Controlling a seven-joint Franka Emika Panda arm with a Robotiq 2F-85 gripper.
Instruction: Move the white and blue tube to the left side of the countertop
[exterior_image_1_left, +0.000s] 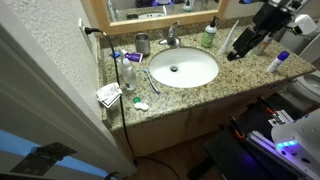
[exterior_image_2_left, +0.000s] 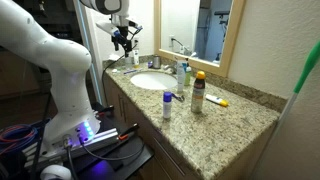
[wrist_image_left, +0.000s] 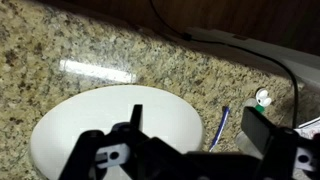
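The white and blue tube (exterior_image_1_left: 227, 38) stands tilted at the back of the granite countertop (exterior_image_1_left: 243, 72), just beside the green bottle (exterior_image_1_left: 209, 38). It does not show in the wrist view. My gripper (exterior_image_1_left: 242, 44) hangs high up, well away from the tube. In an exterior view the gripper (exterior_image_2_left: 124, 40) is above the far end of the countertop (exterior_image_2_left: 240, 122). In the wrist view the jaws (wrist_image_left: 195, 132) are open and empty, over the white sink (wrist_image_left: 110, 120).
A metal faucet (exterior_image_1_left: 172, 36) and cup (exterior_image_1_left: 142, 44) stand behind the sink. A blue toothbrush (wrist_image_left: 215, 125), a clear bottle (exterior_image_1_left: 128, 74) and a white packet (exterior_image_1_left: 108, 95) lie on one side. A blue-capped bottle (exterior_image_2_left: 167, 104) and a brown bottle (exterior_image_2_left: 198, 92) stand on the other.
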